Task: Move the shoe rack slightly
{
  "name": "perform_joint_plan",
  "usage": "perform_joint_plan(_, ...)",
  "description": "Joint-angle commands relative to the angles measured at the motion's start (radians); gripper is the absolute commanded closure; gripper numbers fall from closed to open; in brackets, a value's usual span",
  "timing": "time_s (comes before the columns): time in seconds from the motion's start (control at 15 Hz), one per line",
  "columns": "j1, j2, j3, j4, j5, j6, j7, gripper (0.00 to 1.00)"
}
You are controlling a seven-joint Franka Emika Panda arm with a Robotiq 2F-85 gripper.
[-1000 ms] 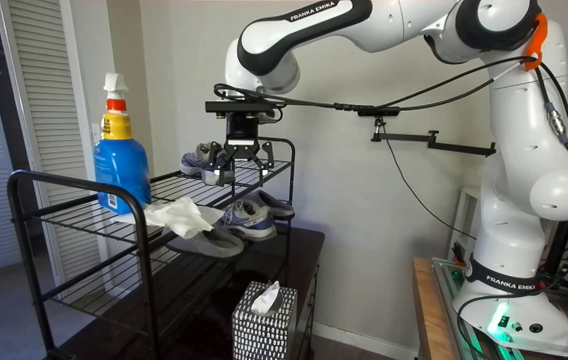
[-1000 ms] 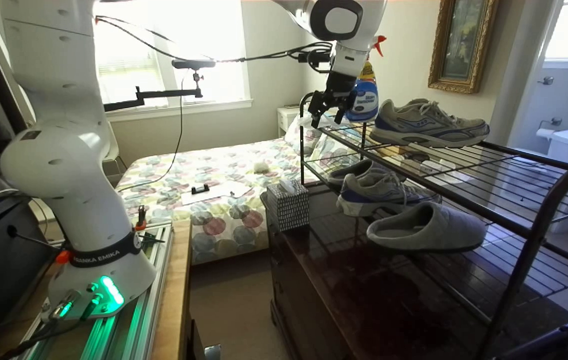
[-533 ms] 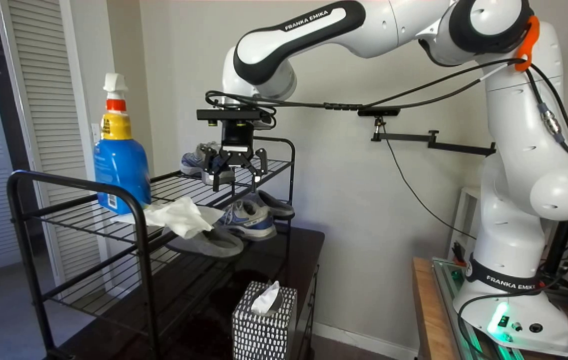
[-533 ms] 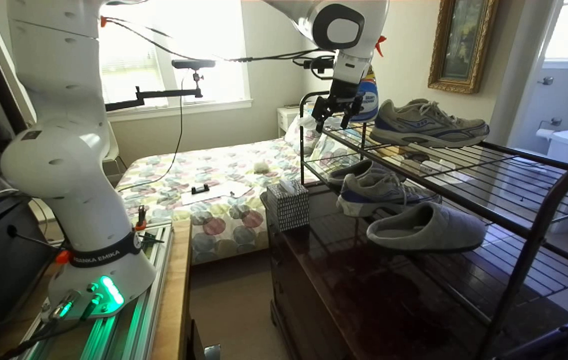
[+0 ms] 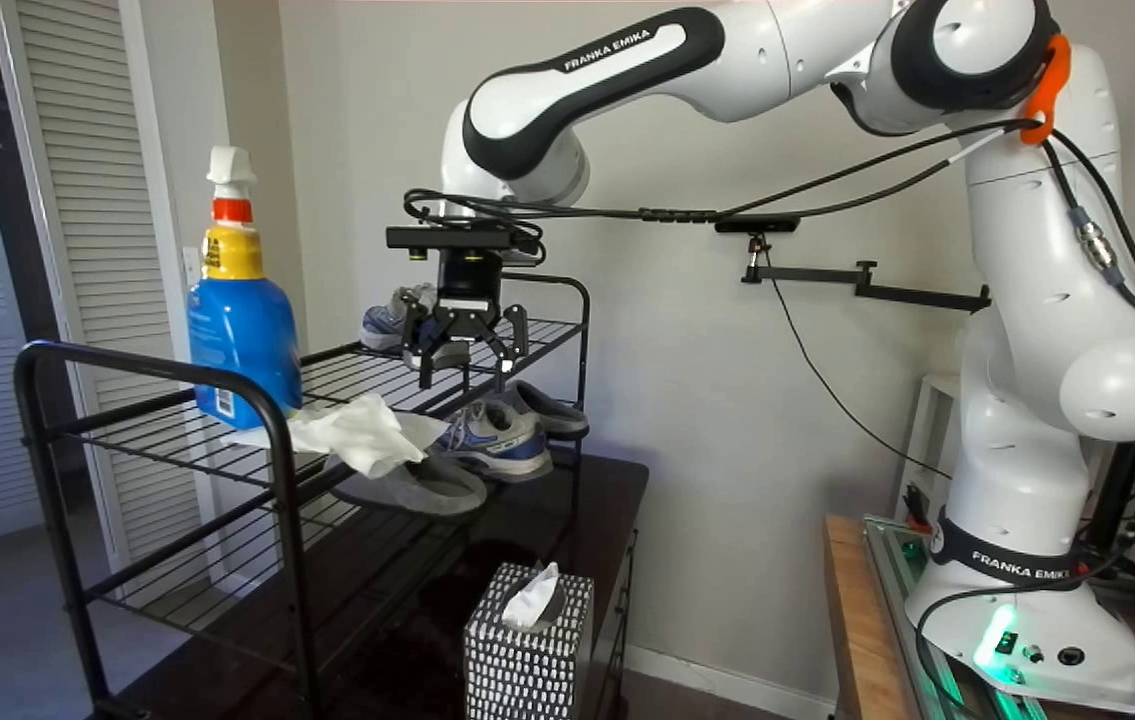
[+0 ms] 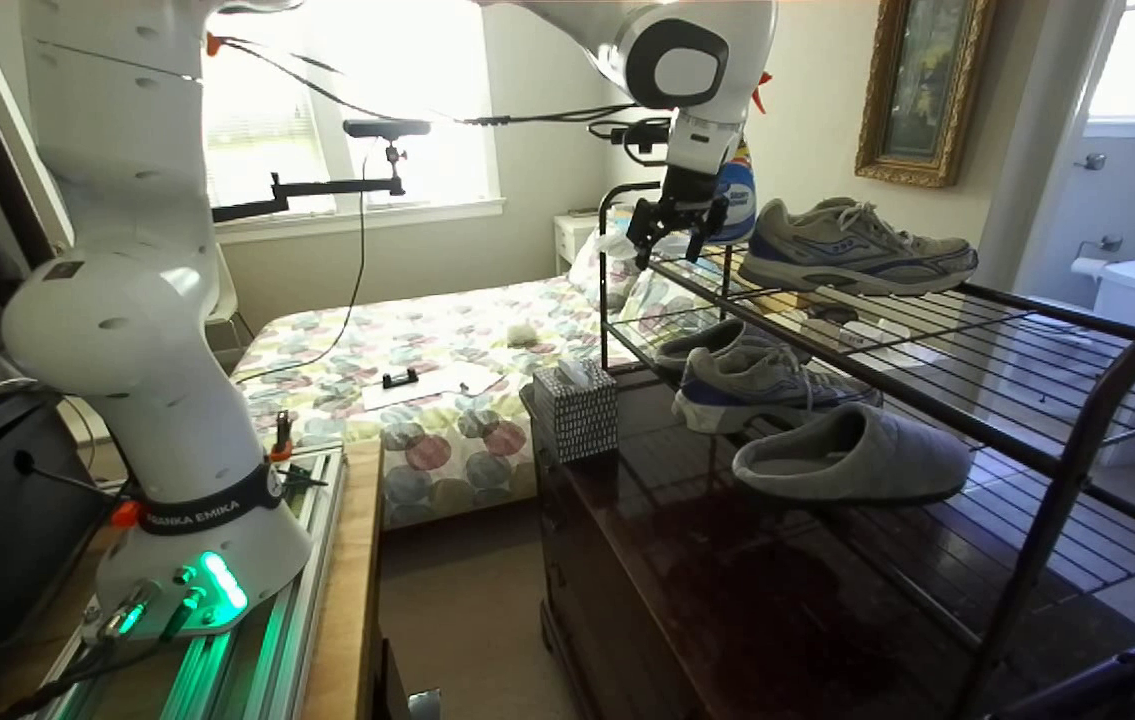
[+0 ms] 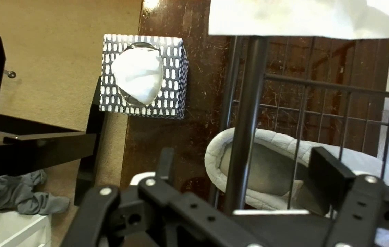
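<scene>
The shoe rack is a black tube rack with wire-grid shelves, seen in both exterior views (image 5: 295, 560) (image 6: 927, 399). It stands on a dark dresser. My gripper is open and empty, with its fingers pointing down at the long upper side rail in both exterior views (image 5: 464, 378) (image 6: 668, 258). In the wrist view, that rail (image 7: 246, 120) runs between the two spread fingers (image 7: 247, 168) and touches neither. I cannot tell whether the fingertips reach below the rail's top.
The top shelf holds a blue spray bottle (image 5: 242, 340), white paper (image 5: 362, 435) and a sneaker (image 6: 857, 255). The lower shelf holds a sneaker (image 5: 497, 440) and grey slippers (image 6: 857, 460). A patterned tissue box (image 5: 527, 660) stands on the dresser (image 6: 707, 570) beside the rack.
My gripper has moved down and slightly left in an exterior view, closer to the upper side rail. It has stayed open. The rack and the things on it have not moved.
</scene>
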Motion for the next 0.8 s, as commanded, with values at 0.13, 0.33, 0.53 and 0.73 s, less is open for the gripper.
perform_joint_plan(0.13,0.027,0.056,0.002,0.045,-0.015,0.023,0.024,0.00)
perform_joint_plan(0.33,0.037,0.079,0.003,0.065,-0.015,0.029,0.021,0.00)
perform_joint_plan(0.53,0.044,0.095,0.002,0.081,-0.014,0.035,0.020,0.04)
perform_joint_plan(0.73,0.047,0.106,0.001,0.093,-0.012,0.040,0.022,0.31)
